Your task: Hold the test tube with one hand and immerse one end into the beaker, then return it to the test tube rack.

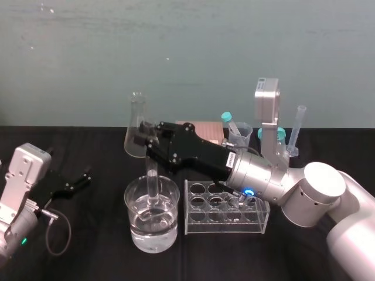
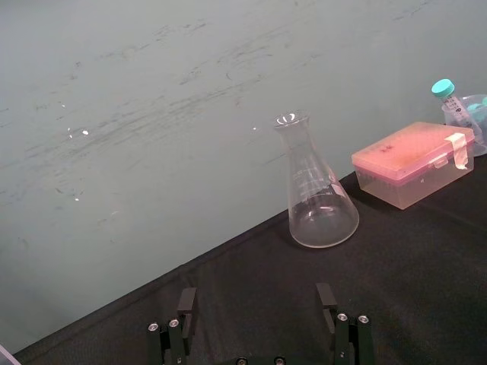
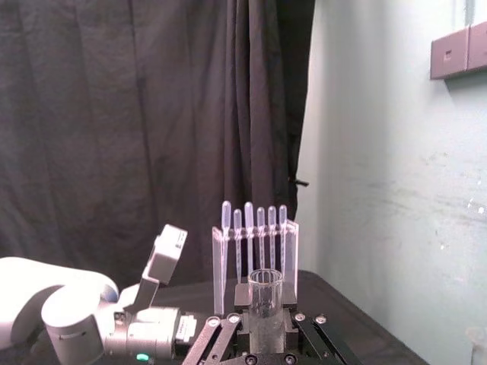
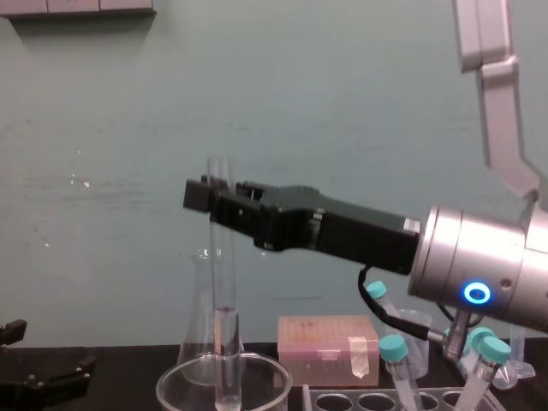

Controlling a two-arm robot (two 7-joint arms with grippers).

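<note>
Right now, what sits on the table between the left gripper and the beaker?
Nothing. In the head view, the black tabletop between the open left gripper and the beaker is bare.

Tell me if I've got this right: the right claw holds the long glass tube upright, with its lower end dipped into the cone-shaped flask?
Not the flask. The head view shows the right claw holding the test tube upright with its lower end dipped into the wide beaker; the flask stands behind it. The left claw sits open, far left.
</note>
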